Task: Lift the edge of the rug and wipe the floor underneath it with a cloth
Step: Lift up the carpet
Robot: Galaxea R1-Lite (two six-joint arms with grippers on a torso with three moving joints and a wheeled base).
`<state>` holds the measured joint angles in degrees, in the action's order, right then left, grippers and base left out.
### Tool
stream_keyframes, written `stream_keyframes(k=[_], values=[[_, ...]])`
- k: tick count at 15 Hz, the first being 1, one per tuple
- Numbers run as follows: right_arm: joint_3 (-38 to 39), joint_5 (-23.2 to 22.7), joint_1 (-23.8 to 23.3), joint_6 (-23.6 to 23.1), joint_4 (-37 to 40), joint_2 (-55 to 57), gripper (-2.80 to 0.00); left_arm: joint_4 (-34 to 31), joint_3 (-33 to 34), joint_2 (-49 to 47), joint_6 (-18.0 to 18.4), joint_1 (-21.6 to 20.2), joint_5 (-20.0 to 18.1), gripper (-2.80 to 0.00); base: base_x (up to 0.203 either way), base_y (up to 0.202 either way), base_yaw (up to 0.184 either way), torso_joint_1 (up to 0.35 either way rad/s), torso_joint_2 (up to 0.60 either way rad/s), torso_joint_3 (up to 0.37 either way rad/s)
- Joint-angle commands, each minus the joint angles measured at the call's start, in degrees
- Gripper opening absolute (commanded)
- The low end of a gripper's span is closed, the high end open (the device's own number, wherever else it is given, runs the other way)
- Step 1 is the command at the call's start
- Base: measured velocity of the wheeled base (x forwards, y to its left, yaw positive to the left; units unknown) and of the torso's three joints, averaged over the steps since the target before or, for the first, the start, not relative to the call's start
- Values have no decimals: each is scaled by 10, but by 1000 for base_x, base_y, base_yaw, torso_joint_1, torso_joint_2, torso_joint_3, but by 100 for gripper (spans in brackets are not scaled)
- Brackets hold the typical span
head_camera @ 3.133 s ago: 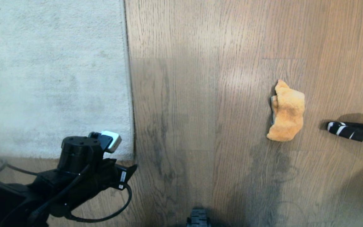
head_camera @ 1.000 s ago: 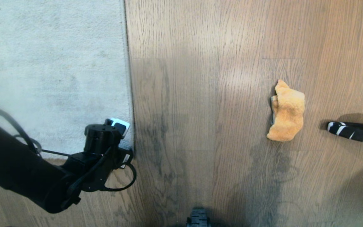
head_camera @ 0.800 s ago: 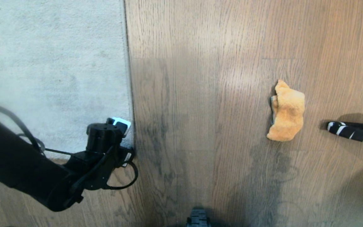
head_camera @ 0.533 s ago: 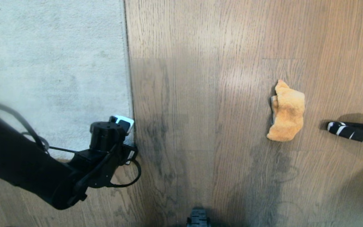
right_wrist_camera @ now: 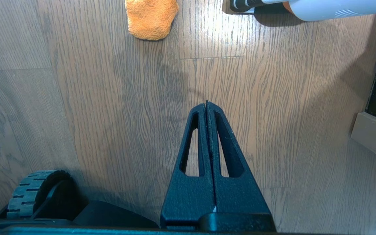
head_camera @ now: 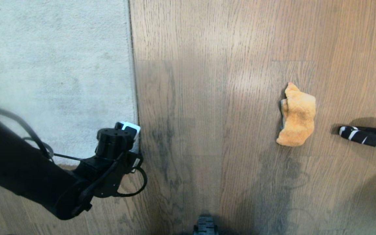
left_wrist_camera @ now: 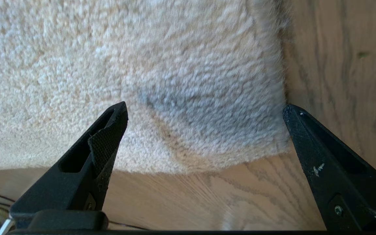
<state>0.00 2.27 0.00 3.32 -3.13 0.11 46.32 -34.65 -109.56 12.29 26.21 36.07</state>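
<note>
Left gripper spread wide over the near right corner of the rug; nothing grasped.

In the left wrist view one finger hangs over the pile and the other stands at the rug's side edge above the floor, the rounded corner lying flat between them; contact with the pile cannot be told. In the head view the left arm reaches in from the lower left. The cloth lies crumpled on bare floor well to the right, apart from the rug, near a black-and-white striped object. The right gripper hangs above the floor, fingers pressed together, empty, with the robot's wheel beside it.
</note>
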Motion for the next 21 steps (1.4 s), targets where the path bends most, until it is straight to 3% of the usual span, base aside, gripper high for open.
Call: stream_keyframes(k=[1,8,14,21], values=[[0,0,0,0,0,0,-280,3,11,0,1,-1,11,0,0,0,0,0,0,0],[0,0,-1,0,0,0,-280,9,22,-6,23,-15,13,0,0,0,0,0,0,0],[0,0,0,0,0,0,-280,77,14,-32,16,-11,11,0,0,0,0,0,0,0],[0,0,0,0,0,0,-280,78,14,-35,10,-8,10,0,0,0,0,0,0,0]])
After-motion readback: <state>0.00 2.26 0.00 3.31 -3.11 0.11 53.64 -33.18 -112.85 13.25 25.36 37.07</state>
